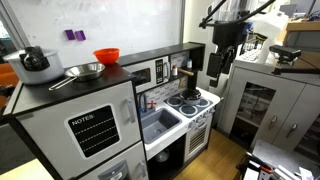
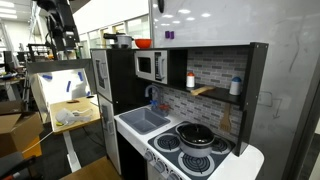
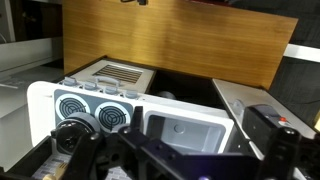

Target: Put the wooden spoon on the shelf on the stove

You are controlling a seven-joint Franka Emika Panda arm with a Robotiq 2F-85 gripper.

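The wooden spoon [image 2: 203, 91] lies on the shelf [image 2: 222, 96] above the toy kitchen's stove [image 2: 190, 150], between two small bottles; it also shows in an exterior view [image 1: 183, 73]. A black pot [image 2: 197, 134] stands on a burner. My gripper [image 1: 218, 62] hangs in the air beside the kitchen, above and apart from the stove [image 1: 191, 101]. In the wrist view the gripper [image 3: 170, 150] is open and empty, looking down on the stove burners [image 3: 85, 108] and the sink [image 3: 185, 130]. The spoon is hidden in the wrist view.
A microwave [image 2: 149, 66] sits next to the shelf. A red bowl [image 1: 106, 56], a pan [image 1: 82, 71] and a pot [image 1: 35, 62] stand on the kitchen's top. A white cabinet [image 1: 275, 105] stands behind the arm. A wooden panel [image 3: 180, 40] fills the top of the wrist view.
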